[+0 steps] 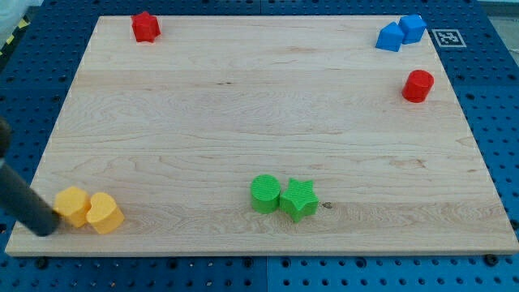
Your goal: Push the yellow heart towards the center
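The yellow heart (105,213) lies near the board's bottom left corner. A second yellow block (73,205), roughly hexagonal, touches its left side. My dark rod comes in from the view's left edge, and my tip (45,229) rests on the board just left of the yellow hexagonal block, close to it or touching it. The heart is on the far side of that block from my tip.
A green cylinder (264,194) and a green star (298,199) touch at the bottom middle. A red star (146,27) is at the top left. Two blue blocks (389,37) (413,27) sit at the top right, with a red cylinder (418,85) below them. The wooden board (268,105) lies on a blue pegboard.
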Controlling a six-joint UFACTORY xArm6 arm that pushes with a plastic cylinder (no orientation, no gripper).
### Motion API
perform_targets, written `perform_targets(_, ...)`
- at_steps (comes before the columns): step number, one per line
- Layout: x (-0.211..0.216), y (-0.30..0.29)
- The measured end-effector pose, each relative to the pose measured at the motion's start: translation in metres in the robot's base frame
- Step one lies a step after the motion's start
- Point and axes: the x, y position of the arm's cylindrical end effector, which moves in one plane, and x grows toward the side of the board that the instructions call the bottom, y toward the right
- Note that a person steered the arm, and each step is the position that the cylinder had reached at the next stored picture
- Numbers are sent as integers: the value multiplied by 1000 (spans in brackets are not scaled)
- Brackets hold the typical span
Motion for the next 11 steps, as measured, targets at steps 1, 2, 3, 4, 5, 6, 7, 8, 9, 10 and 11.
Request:
perform_targets(1,0,41)
perform_targets(2,0,64)
perform_targets(3,0,83)
perform_targets(4,0,90)
perform_targets(5,-1,87)
perform_targets(6,-19,88)
perform_targets(7,-29,113)
perform_targets(8,-42,145)
perform_targets(9,-58,154)
perform_targets(10,-63,152)
perform_targets(11,-69,130)
